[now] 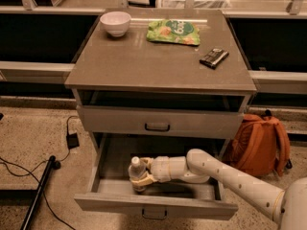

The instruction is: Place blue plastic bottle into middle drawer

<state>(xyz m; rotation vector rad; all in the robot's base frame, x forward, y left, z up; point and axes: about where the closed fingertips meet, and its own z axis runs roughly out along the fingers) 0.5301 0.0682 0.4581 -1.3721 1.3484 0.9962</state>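
Note:
The blue plastic bottle point(135, 168), clear with a white cap, stands upright inside the pulled-out middle drawer point(153, 206), at its front left. My gripper point(140, 178) reaches into the drawer from the right, its fingers opening around the bottle's lower body. The white arm runs from the lower right corner into the drawer. The bottle's base shows just above the drawer front, but I cannot tell whether it touches the drawer floor.
The upper handled drawer front point(158, 121) is closed just above the arm. On the cabinet top sit a white bowl point(115, 23), a green snack bag point(173, 31) and a dark packet point(214, 57). An orange backpack point(261, 143) leans at right. Cables point(72, 140) and a black pole point(41, 188) lie at left.

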